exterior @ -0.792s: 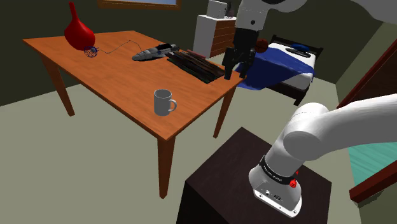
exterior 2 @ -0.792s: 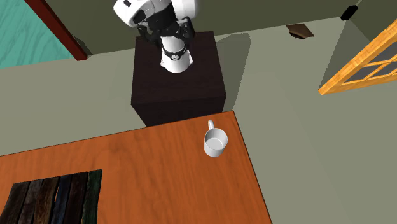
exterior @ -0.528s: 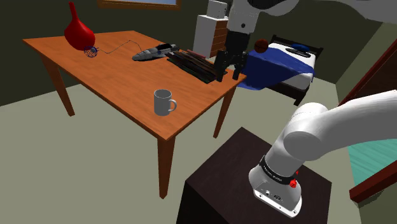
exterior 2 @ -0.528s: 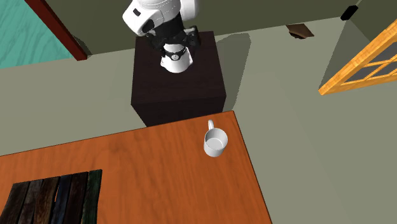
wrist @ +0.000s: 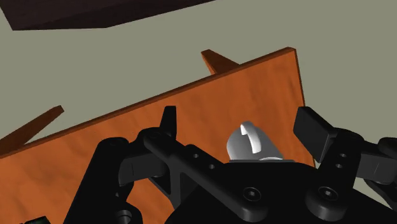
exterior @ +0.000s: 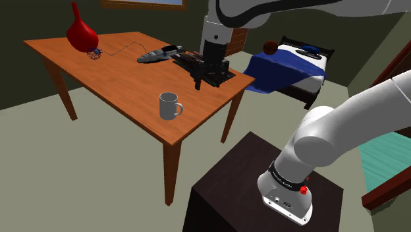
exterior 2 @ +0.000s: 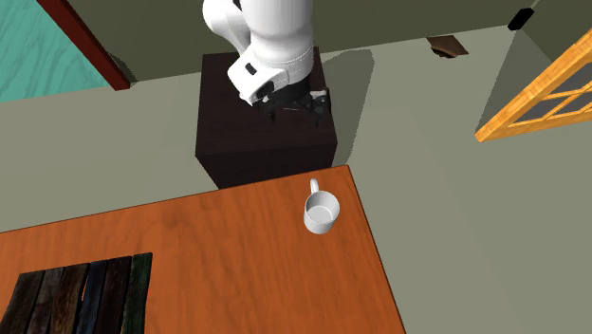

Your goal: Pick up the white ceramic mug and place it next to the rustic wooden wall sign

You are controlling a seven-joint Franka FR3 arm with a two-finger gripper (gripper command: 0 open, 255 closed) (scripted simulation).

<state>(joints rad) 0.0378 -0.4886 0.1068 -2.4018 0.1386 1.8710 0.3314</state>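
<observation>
Wooden table (exterior: 125, 89) before me, pale grey-green floor (exterior: 79, 171) under it, dark olive walls (exterior: 33, 20), bed (exterior: 311, 78) with blue blanket (exterior: 280, 69) beyond the table's far corner, orange window frame (exterior 2: 531, 87), teal floor (exterior 2: 38, 47) past a red-brown doorframe (exterior 2: 95, 52).

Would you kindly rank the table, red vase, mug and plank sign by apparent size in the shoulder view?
1. table
2-3. red vase and plank sign: too alike to rank, the gripper covers part of the sign
4. mug, despite being nearest the camera
</observation>
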